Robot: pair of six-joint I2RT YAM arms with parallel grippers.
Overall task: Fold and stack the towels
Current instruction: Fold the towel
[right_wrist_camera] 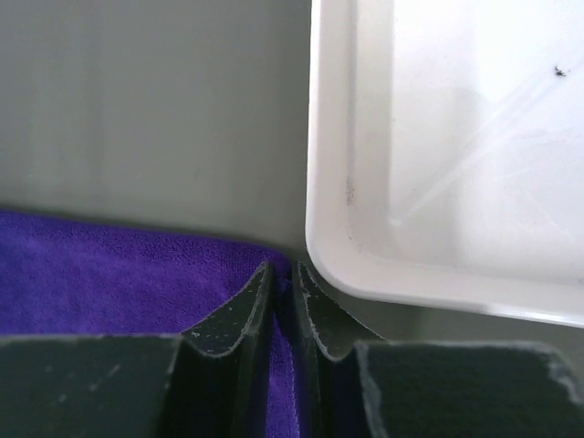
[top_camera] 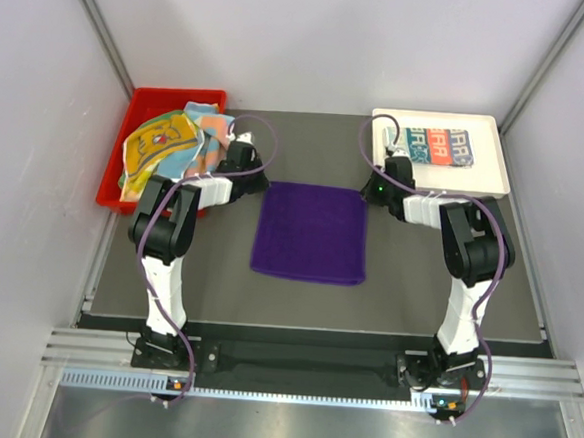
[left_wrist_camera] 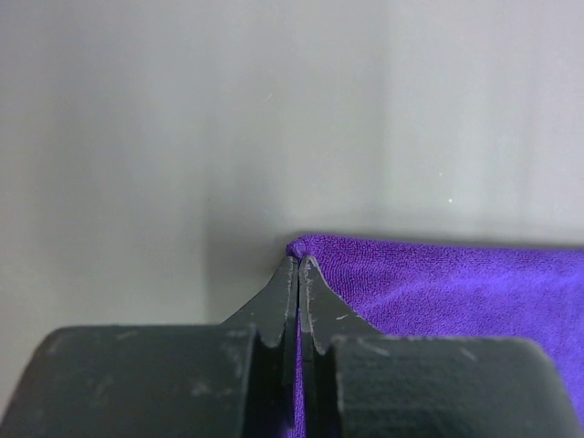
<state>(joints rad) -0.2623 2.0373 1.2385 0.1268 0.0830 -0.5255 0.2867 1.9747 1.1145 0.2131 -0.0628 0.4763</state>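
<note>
A plain deep purple towel lies flat in the middle of the dark mat. My left gripper is shut on its far left corner; in the left wrist view the jaws pinch the purple corner at the gripper. My right gripper is shut on its far right corner, with purple cloth between the jaws of the gripper. A folded teal/orange/white lettered towel lies in the white tray. A pale yellow printed towel and multicoloured towels lie in the red bin.
The red bin stands at the far left, next to my left arm. The white tray stands at the far right; its rounded corner is very close to my right fingertips. White walls enclose the mat.
</note>
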